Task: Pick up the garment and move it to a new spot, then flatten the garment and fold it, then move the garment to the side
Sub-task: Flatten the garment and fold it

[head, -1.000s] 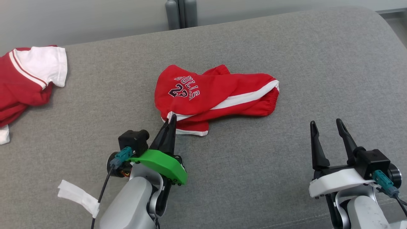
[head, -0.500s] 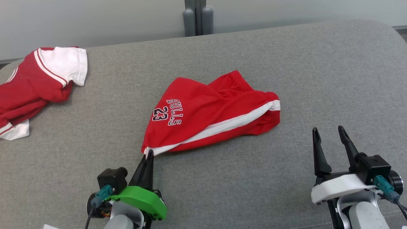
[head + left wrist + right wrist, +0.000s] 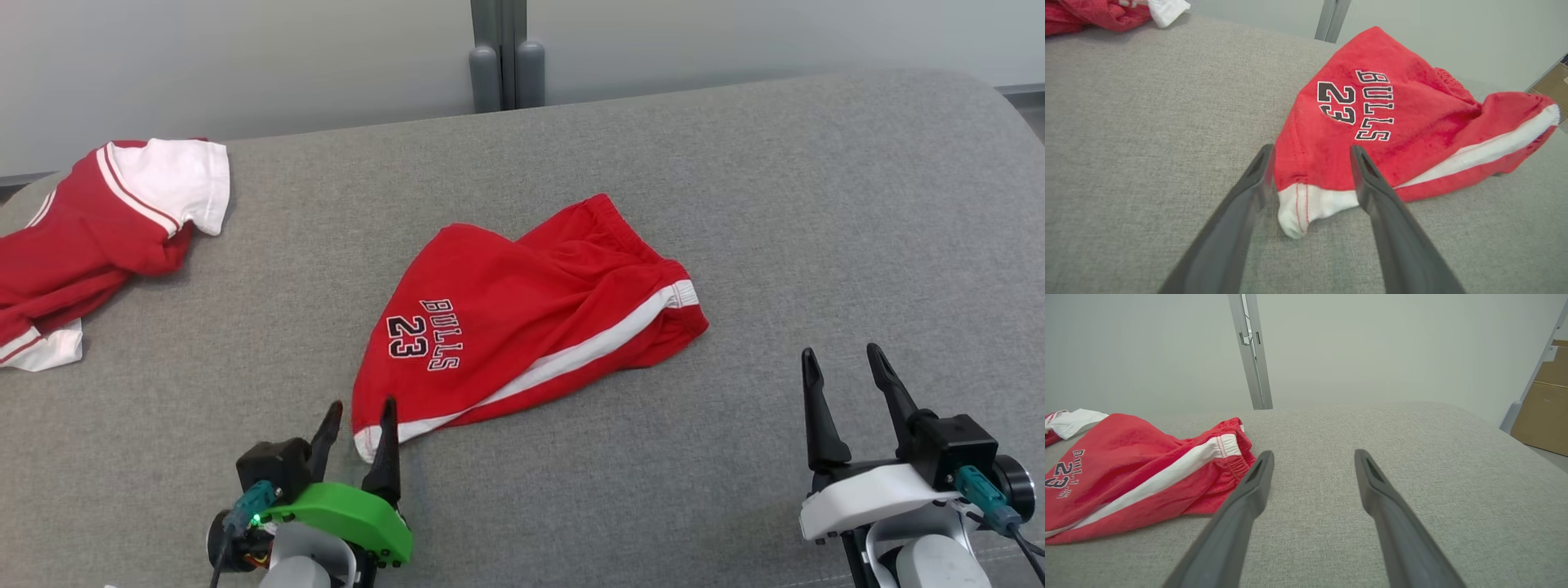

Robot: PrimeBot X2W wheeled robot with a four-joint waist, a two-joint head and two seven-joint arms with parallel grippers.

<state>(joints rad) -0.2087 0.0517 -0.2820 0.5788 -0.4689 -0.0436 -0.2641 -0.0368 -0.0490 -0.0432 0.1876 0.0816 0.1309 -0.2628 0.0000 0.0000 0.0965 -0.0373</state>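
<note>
Grey upholstered surface (image 3: 735, 204), my view: one pair of red shorts (image 3: 522, 327), mid-surface, its white hem corner lying between the spread fingers of my left gripper (image 3: 362, 404). Rumpled; white side stripe, "BULLS 23" print. My right gripper (image 3: 841, 351), fingers apart and empty, near the front right. Red-and-white shirt (image 3: 98, 237) at the far left edge, well apart from the shorts.

Red shorts (image 3: 522, 318), white side stripe, black-white lettering; grey fabric surface (image 3: 816, 204); red-white shirt (image 3: 90, 237).
</note>
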